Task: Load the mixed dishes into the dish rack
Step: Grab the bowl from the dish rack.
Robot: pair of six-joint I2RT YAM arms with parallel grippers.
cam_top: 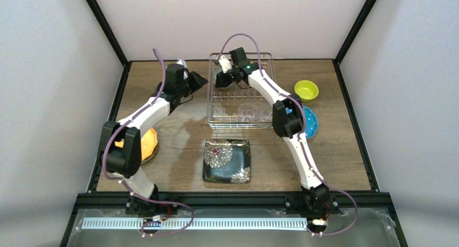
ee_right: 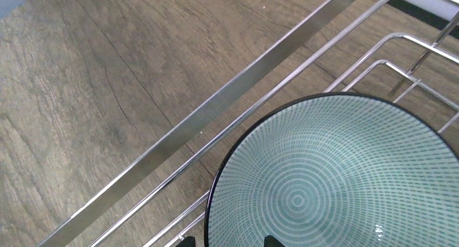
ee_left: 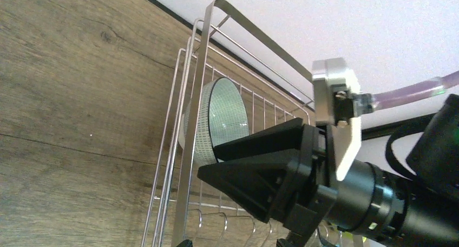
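The dish rack (cam_top: 266, 68) stands at the back centre. A mint bowl (ee_right: 335, 176) leans on its edge in the rack's far left corner, also visible in the left wrist view (ee_left: 222, 114). My right gripper (ee_right: 230, 241) is open, one fingertip outside the bowl's dark rim and one inside it. My left gripper (ee_left: 234, 242) is open and empty just outside the rack's left side (ee_left: 195, 122). Clear glass cups (cam_top: 247, 112) sit in the rack's near part. On the table lie a black floral plate (cam_top: 227, 160), an orange plate (cam_top: 149, 144), a blue plate (cam_top: 310, 122) and a yellow-green bowl (cam_top: 306, 89).
The right arm (cam_top: 270, 92) stretches across the rack from the near right. The left arm (cam_top: 146, 114) passes over the orange plate. Black frame rails (cam_top: 346, 95) border the wooden table.
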